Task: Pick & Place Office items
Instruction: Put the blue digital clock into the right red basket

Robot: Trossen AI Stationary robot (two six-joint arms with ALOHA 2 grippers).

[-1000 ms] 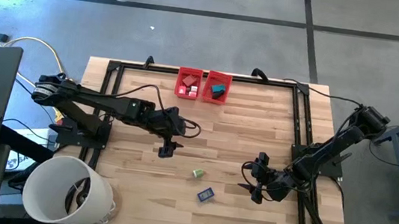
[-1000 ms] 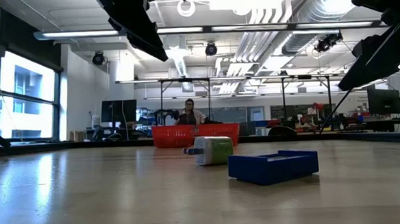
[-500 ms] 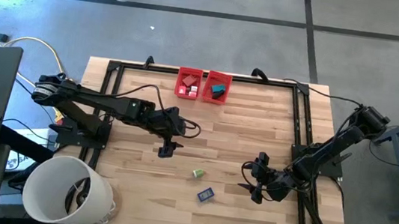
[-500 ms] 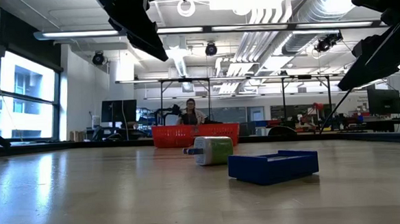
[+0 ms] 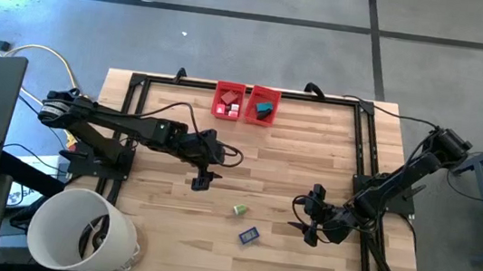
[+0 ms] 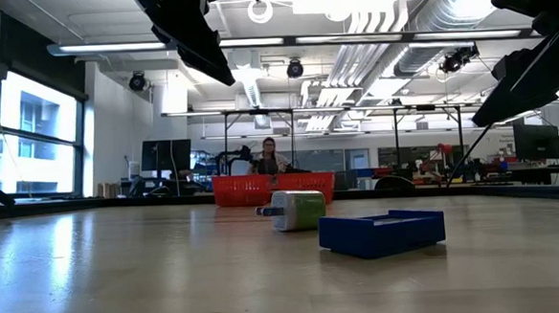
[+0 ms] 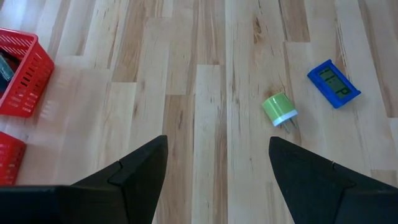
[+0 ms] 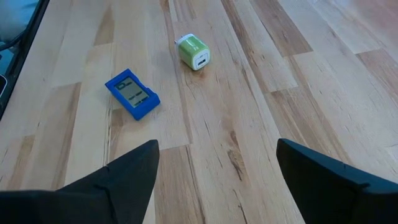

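Office items still out on the counter (image 5: 312, 153): a green plug adapter (image 5: 238, 210) and, just beside it toward the near edge, a flat dark blue piece (image 5: 249, 236); the rest that I can make out sit in the two red bins (image 5: 245, 102) at the far edge, well apart from both. I see the left gripper (image 5: 202, 182) hanging above the wood on the bins' side of the pair, jaws spread wide and holding nothing; its wrist view shows both pieces ahead of the fingertips (image 7: 140, 168), the adapter the closer of the two. The right gripper (image 5: 308, 227) hangs to the right of the pair, jaws likewise wide apart and empty, with both pieces lying ahead of it in its own wrist view. Decisive relation: the adapter lies between the two grippers, and I judge the left one slightly nearer to it, though the margin is small; the blue piece lies slightly nearer the right one. The blue piece's long axis runs on a slant across the wood grain, so I judge that jaws coming down on it would need turning to close across its short side. The white bucket (image 5: 85, 227) stands off the near left corner.
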